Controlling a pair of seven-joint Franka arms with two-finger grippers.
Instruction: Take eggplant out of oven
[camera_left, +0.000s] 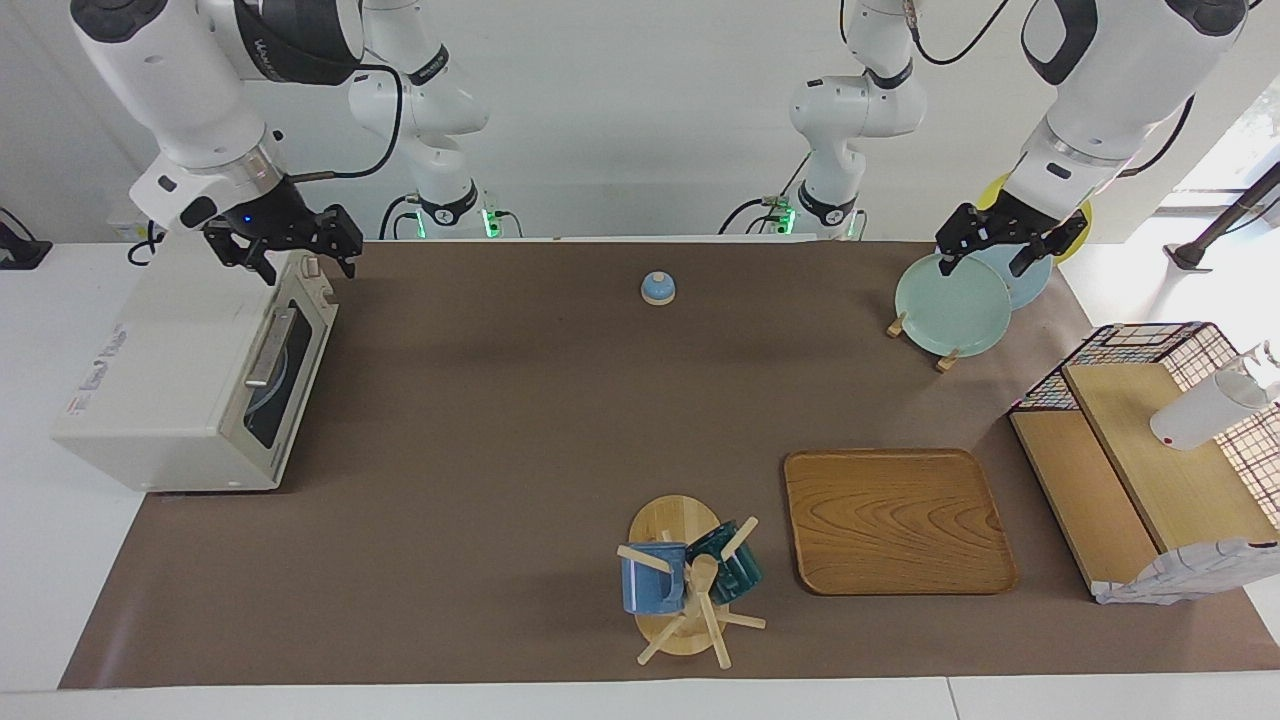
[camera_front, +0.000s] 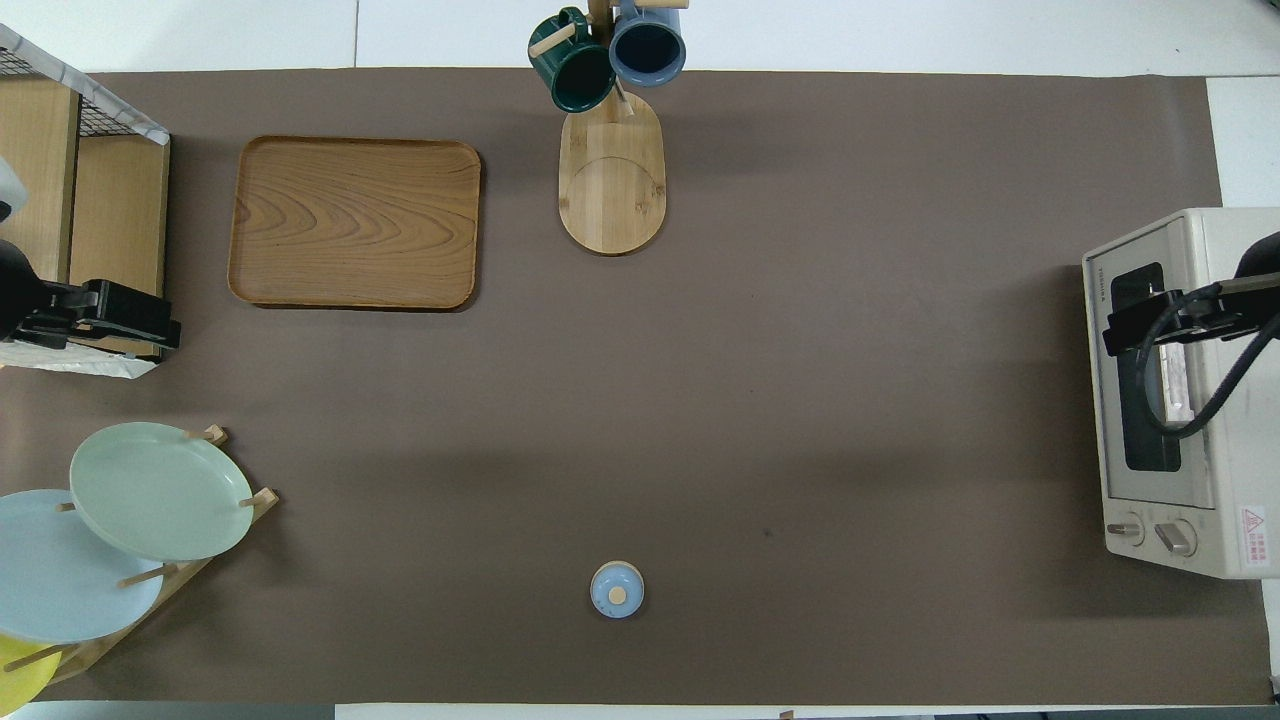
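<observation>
Before closed oven (camera_left: 190, 385), bare mat (camera_left: 520, 450)

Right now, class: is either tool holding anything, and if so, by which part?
Nothing is held. The right tool hangs over the oven, whose door is shut; the left tool hangs by the wooden shelf.

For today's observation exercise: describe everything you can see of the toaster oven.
The oven is a boxy cream-white toaster oven with grey lettering on top, a dark glass door, a metal bar handle and two knobs beside the door. It stands upright at the right arm's end of the table, door shut, facing the table's middle. The right gripper hangs over its top edge; whether it touches is unclear.
</observation>
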